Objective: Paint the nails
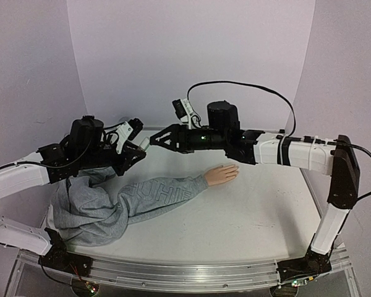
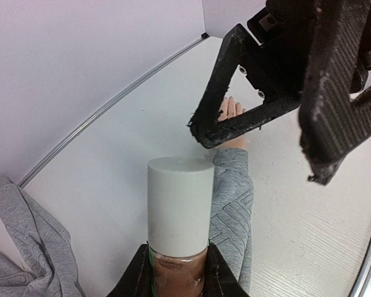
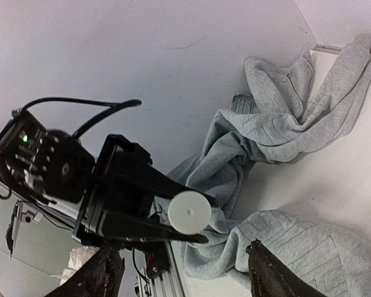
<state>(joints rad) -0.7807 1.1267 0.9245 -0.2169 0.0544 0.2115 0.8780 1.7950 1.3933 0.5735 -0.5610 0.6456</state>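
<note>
Polish bottle, cap on, sits pinched in left pincer; right pincer hangs spread beside it; nails apparently all unpainted.

Open white tabletop lies right of the peach mannequin hand; the crumpled grey sweatshirt blocks the left side.

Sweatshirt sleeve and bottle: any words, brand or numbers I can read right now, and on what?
"UHI": the few letters I can half make out in the outlined block lettering along the grey sweatshirt sleeve; the rest is creased, angled and unreadable.
Bottle: no label visible; its white cap is plain.
No other text shows in any view.
</note>
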